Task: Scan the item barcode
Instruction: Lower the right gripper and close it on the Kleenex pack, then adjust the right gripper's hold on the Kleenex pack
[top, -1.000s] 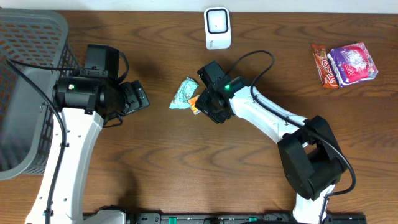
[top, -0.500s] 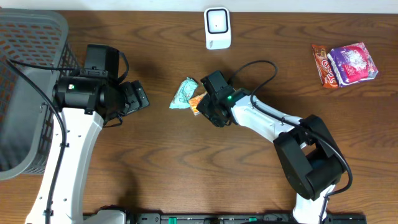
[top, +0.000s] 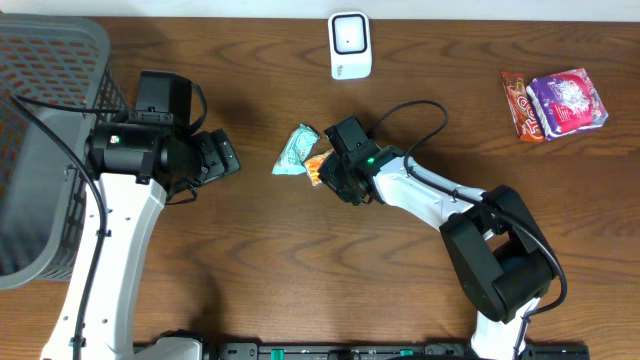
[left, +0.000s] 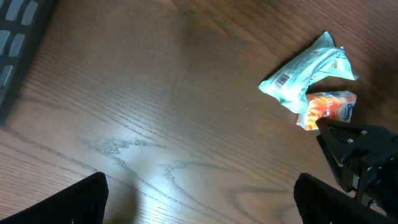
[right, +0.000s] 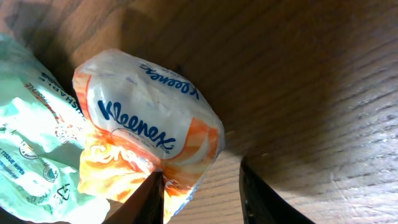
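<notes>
Right gripper (right: 200, 180): jaws partly spread, corner of orange-white plastic Kleenex pack (right: 149, 124) between them
Left gripper (left: 200, 186): jaws spread wide

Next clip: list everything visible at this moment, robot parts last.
table: one, brown wood, under everything
basket: one, grey mesh, far left
scanner: one, white, top centre
green packet: one, pale green, table centre
Kleenex pack: one, orange and white, against the green packet
red packet: one, red, top right
purple packet: one, purple, beside the red packet
left gripper: one, black, open and empty, between basket and green packet
right gripper: one, black, fingers apart at the Kleenex pack's edge
</notes>
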